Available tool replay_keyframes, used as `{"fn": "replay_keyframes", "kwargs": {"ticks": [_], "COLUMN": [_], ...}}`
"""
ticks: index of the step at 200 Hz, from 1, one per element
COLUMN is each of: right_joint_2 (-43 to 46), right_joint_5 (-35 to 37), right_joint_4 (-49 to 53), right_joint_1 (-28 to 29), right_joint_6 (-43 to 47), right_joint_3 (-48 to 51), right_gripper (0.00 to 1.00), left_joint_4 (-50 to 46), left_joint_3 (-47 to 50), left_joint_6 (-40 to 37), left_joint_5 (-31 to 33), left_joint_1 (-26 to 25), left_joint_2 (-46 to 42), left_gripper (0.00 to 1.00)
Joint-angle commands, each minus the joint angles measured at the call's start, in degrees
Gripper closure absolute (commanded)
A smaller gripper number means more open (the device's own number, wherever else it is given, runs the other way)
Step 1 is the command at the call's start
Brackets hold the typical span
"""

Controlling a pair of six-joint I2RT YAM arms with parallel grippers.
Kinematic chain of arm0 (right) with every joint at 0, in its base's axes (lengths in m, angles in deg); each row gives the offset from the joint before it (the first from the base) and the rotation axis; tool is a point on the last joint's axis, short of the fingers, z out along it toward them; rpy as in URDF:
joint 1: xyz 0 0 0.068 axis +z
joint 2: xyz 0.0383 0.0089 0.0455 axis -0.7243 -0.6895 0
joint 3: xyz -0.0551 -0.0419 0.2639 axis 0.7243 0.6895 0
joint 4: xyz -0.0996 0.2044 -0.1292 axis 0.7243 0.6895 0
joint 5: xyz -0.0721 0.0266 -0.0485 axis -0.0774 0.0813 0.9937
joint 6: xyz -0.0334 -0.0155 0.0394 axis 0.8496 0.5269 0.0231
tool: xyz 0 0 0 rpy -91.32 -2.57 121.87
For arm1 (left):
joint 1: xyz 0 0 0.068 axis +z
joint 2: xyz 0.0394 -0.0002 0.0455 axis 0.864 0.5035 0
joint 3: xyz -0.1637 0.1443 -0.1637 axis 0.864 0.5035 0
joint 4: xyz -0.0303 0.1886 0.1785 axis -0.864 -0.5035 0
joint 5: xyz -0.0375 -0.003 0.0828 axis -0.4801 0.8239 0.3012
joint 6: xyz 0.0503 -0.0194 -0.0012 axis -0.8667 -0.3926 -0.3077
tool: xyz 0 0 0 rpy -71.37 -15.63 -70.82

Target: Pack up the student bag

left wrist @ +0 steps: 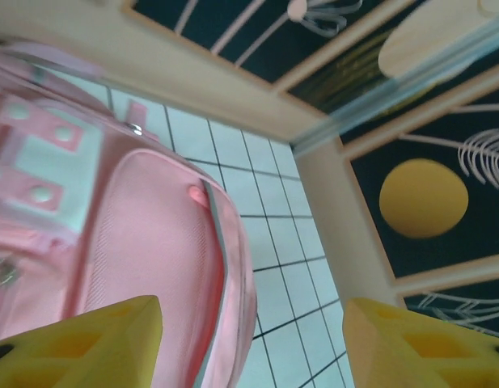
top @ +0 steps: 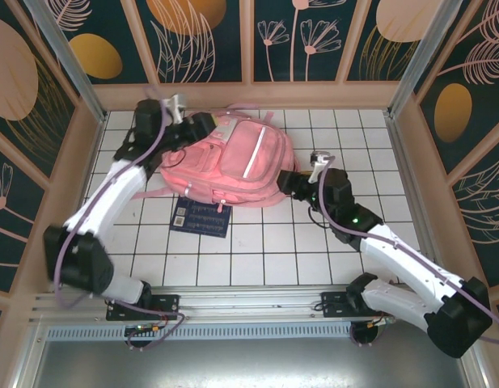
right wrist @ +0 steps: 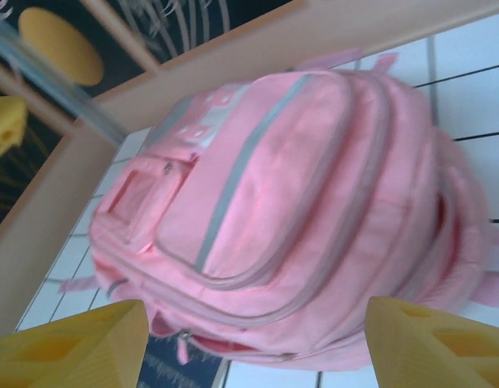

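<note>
Student bag (top: 237,162) lies flat at the far centre of the tiled bench (top: 257,250), with an end effector on each side.
Left end effector (top: 192,121) is at the bag's far-left corner, yellow fingers (left wrist: 87,343) spread, nothing clamped. Right end effector (top: 288,179) is just beside the bag's right edge, fingers apart, holding nothing. Dark blue booklet (top: 199,218) sits at the bag's near edge, partly tucked under it. Wooden wall (top: 249,95) stands close behind the bag.
</note>
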Motion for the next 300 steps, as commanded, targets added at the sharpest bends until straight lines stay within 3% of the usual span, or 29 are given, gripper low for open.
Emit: {"fn": "replay_keyframes", "kwargs": {"ticks": [1,36,52,73,81,96,134,164,213,268,300], "right_joint_2": [-5.46,-25.27,-33.65,-42.46,-46.02,-52.84,-65.77,-68.69,-67.16,-54.98,-46.00], "right_joint_5": [-9.70,-12.54,-14.42,-16.49,-16.98,-15.39,-8.75,-8.34,-12.63,-13.54,-10.40], "right_joint_4": [-1.90,6.54,9.72,11.52,12.66,16.28,26.07,28.51,27.44,24.87,25.05], "right_joint_1": [3.24,12.06,14.73,17.17,18.06,19.97,22.71,22.74,22.88,22.98,21.99], "right_joint_6": [6.85,13.96,15.06,14.71,14.42,13.94,12.42,12.62,12.68,12.65,12.56], "right_joint_3": [-4.15,-17.05,-22.90,-29.27,-32.29,-39.15,-53.16,-53.39,-45.25,-26.44,-17.17], "right_gripper": [0.31,0.45,0.52,0.64,0.72,0.90,1.00,1.00,1.00,1.00,1.00], "left_joint_4": [-6.31,-17.21,-17.61,-14.80,-14.61,-13.63,-15.27,-15.36,-13.55,-9.94,-6.28], "left_joint_3": [9.46,21.14,25.07,30.27,31.09,32.15,29.61,28.46,28.53,29.45,30.18], "left_joint_6": [4.50,9.67,8.98,10.01,10.30,10.30,8.15,6.22,4.08,3.51,2.96], "left_joint_5": [9.58,18.89,21.28,19.80,21.82,24.52,29.61,30.52,28.39,24.61,15.80], "left_joint_1": [-0.24,0.77,3.64,7.80,8.20,8.71,8.90,8.90,8.89,8.89,8.37], "left_joint_2": [-5.79,-10.46,-9.87,-8.61,-8.97,-10.72,-14.44,-17.13,-17.79,-16.22,-12.15], "left_gripper": [0.38,0.38,0.37,0.37,0.36,0.36,0.36,0.36,0.36,0.37,0.40]}}
